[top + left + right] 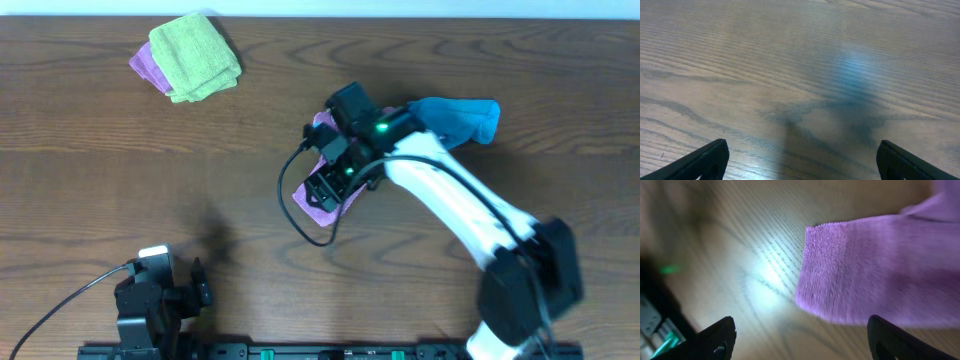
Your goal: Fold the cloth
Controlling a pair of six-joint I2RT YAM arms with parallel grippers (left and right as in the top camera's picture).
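Near the middle of the overhead frame, my right gripper [328, 185] hangs over the cloth [318, 208] and hides most of it. Lilac shows at the gripper's lower left, and a small strip shows at its upper left.

Through the right wrist camera, the cloth [865, 275] fills the upper right of the frame and lies on the table [740, 240]. A stitched edge faces left and a corner points toward the bottom. The picture is blurred, so I cannot tell how many layers the cloth has. My right gripper [801, 337] is spread wide, its fingers [715, 337] at the two bottom corners of the frame. I hold nothing; the cloth lies past the tips, and I cannot tell whether it touches them.

At the lower left of the overhead frame sits my left gripper [195, 290], well apart from the cloth. Its own camera shows the left gripper [800, 160] spread wide as well, with only wood grain between the tips.

A blue cloth [465, 118] lies right of centre in the upper part of the overhead frame, just beside my right arm. In the upper left corner a folded green cloth [195, 55] rests on a purple cloth [143, 68].
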